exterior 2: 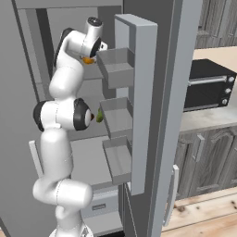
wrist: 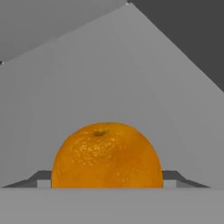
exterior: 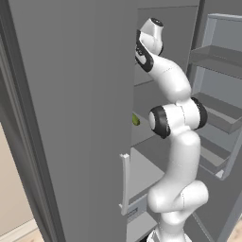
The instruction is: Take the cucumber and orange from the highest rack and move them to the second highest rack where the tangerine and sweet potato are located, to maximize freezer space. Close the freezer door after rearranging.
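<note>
The orange [wrist: 107,153] sits on the highest rack [wrist: 144,87] of the freezer [exterior: 165,28], close in front of the hand camera. My gripper [wrist: 107,180] reaches over that rack, and its two dark fingertips [wrist: 43,180] press against the fruit's left and right sides. From the right, the orange [exterior 2: 87,59] peeks out under my hand [exterior 2: 92,46]. The yellow-green cucumber [exterior: 135,119] [exterior 2: 99,115] lies one rack lower, on the second highest rack [exterior: 142,134], back from its front edge. The freezer door [exterior 2: 143,92] stands swung open to the right.
The door's inner face carries three lipped tray bins [exterior 2: 115,65] close beside my arm. A shut grey panel with a pale handle [exterior: 125,182] flanks the opening on the left. A black oven [exterior 2: 208,88] stands on the counter to the right, above wooden cabinets.
</note>
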You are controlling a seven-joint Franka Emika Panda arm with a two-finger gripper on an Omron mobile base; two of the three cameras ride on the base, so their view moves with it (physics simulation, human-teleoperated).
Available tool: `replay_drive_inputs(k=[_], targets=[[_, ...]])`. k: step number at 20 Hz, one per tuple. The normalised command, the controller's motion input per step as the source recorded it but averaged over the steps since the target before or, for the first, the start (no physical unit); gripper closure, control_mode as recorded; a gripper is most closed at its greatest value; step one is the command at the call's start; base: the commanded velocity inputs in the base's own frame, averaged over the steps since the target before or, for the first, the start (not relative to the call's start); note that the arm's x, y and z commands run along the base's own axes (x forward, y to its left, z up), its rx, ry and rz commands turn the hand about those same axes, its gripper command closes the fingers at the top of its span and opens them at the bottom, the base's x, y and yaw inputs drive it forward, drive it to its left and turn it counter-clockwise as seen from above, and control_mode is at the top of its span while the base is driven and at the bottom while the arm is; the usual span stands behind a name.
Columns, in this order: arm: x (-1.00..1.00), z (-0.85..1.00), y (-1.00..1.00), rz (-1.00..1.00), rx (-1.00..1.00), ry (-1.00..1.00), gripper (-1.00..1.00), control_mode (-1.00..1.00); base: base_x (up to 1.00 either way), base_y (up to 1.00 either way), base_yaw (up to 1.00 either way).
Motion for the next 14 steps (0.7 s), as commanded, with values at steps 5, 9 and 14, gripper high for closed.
replay_drive_inputs(k=[5,9,14], targets=[[-0.23,-0.48,0.00,0.02,0.00,-0.31,1.00,-1.00,0.00,0.00,0.00],[-0.61,-0.19,0.00,0.00,0.01,-0.17,1.00,-1.00,0.00,0.00,0.00],[-1.00,0.04,0.00,0.00,0.04,0.00,1.00,-1.00,0.00,0.00,0.00]])
